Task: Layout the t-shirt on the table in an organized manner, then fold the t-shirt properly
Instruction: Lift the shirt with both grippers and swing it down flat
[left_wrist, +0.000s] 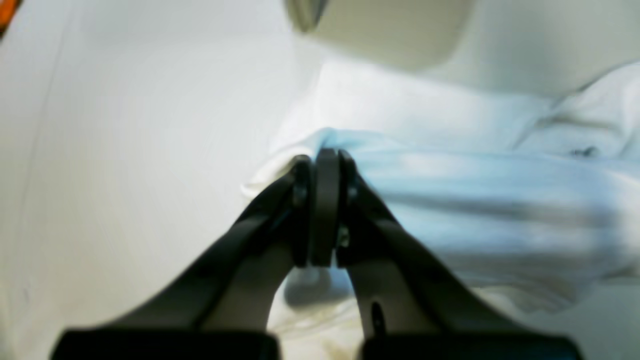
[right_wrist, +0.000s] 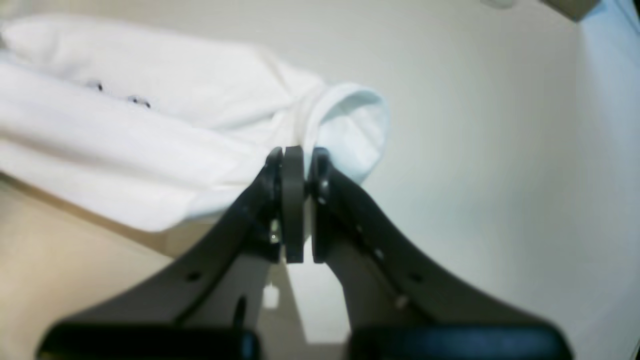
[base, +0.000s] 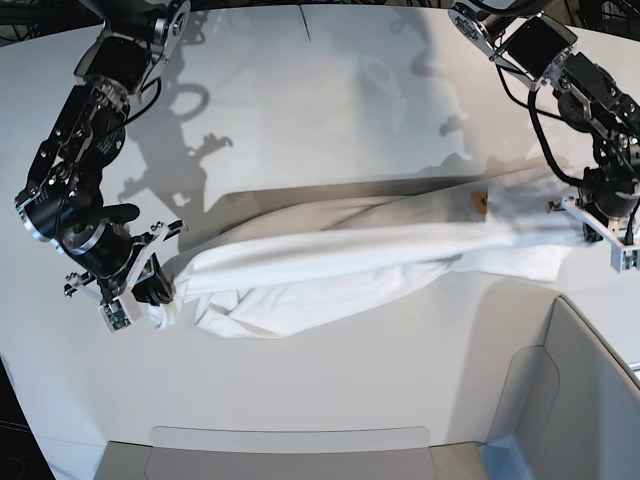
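Currently the t-shirt (base: 350, 255) is stretched across the middle of the table (base: 330, 70) as a long, bunched band, lifted at both ends and sagging at the centre, with loose folds hanging on the near side. At the base view's left end, the right gripper (right_wrist: 295, 152) has its jaws pressed together on a gathered piece of white fabric; a rolled hem, probably a sleeve opening, bulges just beyond the fingertips. At the opposite end, the left gripper (left_wrist: 325, 155) is likewise clamped tight on a bunched edge of the cloth, with the garment trailing away to that camera's right. Part of the orange-yellow print is visible in the base view, near the left gripper; small dark marks show on the fabric. A grey-white bin (base: 585, 400) stands at the table's near corner, apart from the shirt.
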